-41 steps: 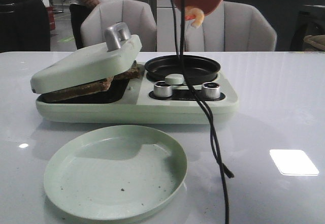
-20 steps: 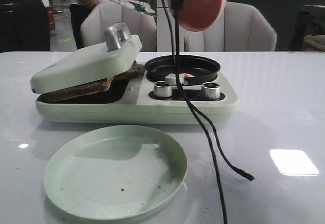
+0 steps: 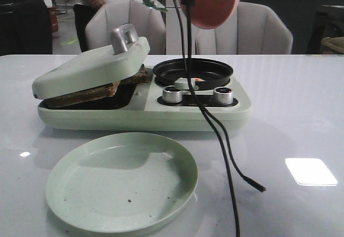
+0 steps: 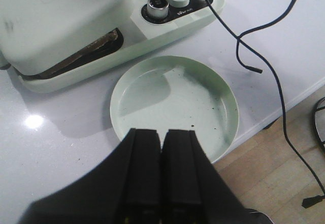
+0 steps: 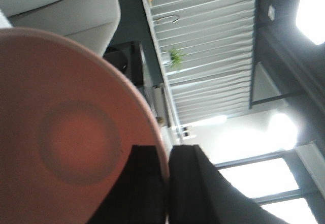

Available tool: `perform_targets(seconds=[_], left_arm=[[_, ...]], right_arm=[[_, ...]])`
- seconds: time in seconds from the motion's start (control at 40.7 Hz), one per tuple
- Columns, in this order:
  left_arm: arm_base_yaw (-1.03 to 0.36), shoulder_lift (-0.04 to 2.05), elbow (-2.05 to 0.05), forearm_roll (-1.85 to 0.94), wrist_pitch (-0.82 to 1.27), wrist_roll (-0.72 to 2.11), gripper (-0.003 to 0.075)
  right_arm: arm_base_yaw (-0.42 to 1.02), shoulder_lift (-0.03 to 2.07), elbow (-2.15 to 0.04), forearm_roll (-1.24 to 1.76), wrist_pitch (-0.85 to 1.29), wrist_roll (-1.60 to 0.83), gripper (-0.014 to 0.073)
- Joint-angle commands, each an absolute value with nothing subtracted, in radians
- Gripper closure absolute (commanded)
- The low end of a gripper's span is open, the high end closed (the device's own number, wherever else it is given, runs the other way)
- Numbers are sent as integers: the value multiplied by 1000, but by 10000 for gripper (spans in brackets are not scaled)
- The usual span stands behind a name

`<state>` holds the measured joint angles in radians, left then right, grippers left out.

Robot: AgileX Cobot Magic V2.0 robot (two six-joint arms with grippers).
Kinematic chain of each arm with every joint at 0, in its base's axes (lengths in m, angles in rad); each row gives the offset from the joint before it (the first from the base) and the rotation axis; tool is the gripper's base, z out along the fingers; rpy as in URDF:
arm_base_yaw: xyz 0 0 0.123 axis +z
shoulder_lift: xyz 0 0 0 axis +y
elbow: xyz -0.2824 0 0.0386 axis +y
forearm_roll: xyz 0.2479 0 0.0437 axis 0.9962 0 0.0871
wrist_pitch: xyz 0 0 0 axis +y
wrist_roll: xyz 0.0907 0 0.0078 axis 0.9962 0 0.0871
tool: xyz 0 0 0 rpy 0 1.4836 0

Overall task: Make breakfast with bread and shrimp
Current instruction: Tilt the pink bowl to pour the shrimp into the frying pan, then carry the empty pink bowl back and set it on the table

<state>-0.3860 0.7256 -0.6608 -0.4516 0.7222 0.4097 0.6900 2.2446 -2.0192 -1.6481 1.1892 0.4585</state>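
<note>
- Pink bowl (image 3: 210, 1), tipped on edge, is pinched at its rim by the right hand (image 5: 166, 183), high above the black frying pan (image 3: 193, 71).
- Shrimp (image 3: 197, 79) lies in that pan, straight below the right hand.
- Bread (image 3: 86, 93) sits under the sandwich-press lid (image 3: 91, 67), ahead of the left hand (image 4: 161, 148), beyond the green plate (image 4: 174, 104).
- Left hand: fingers together, holding nothing; nearer the bread.

My left gripper (image 4: 161, 148) was matte black, two flat rectangular fingers (image 4: 143, 158) widening back into a broad angular body. My right gripper (image 5: 167, 183) was black too, blocky and plain. Thin black cables (image 3: 215, 124) trailed from my arms.
</note>
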Motion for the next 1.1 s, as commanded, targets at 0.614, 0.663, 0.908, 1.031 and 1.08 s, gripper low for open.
perform_targets(seconds=[0.614,0.663,0.908,1.031,1.08], left_arm=[[-393,721,-688,-477,660,403,619],[-393,721,-688,-477,660,403,619],[-393,721,-688,-477,660,403,619],[-393,721,-688,-477,660,403,619],[-393,721,-688,-477,660,403,619]], right_arm=[[239,1753,-1956,-413,1160,215,549],[193,1725,-1910,-336,1157,186,549],[-3,1609,-1613,-42,1049,80,549],[-69,1581,-1455,54,997,38,549],[-90,1581,-1403,80,979,16,549]])
